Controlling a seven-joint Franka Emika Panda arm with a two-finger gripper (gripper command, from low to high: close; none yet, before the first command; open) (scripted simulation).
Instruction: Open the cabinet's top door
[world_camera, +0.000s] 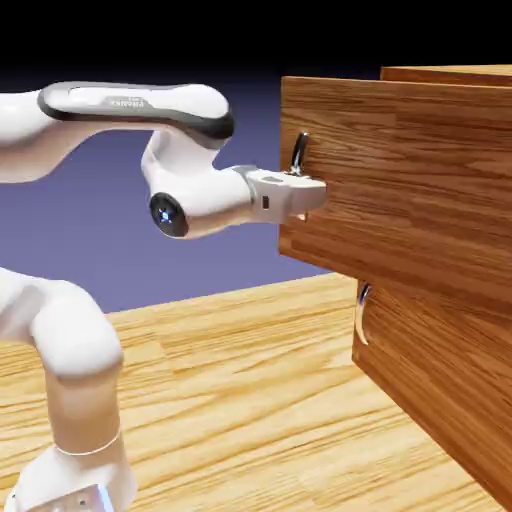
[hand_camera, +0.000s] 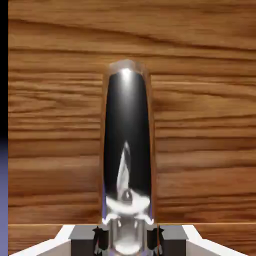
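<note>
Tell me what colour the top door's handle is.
Shiny silver metal; the handle shows best in the hand view, against the reddish-brown wood-grain top door.

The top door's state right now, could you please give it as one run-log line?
top door: pulled out ahead of lower panel | gripper: shut on top door's handle | arm: level at the door

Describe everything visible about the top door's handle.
The handle is a curved bar of shiny silver metal, standing upright near the edge of the top door, which already juts out past the lower panel. In the hand view it fills the middle, mirror-dark. The gripper is shut on its lower end.
</note>
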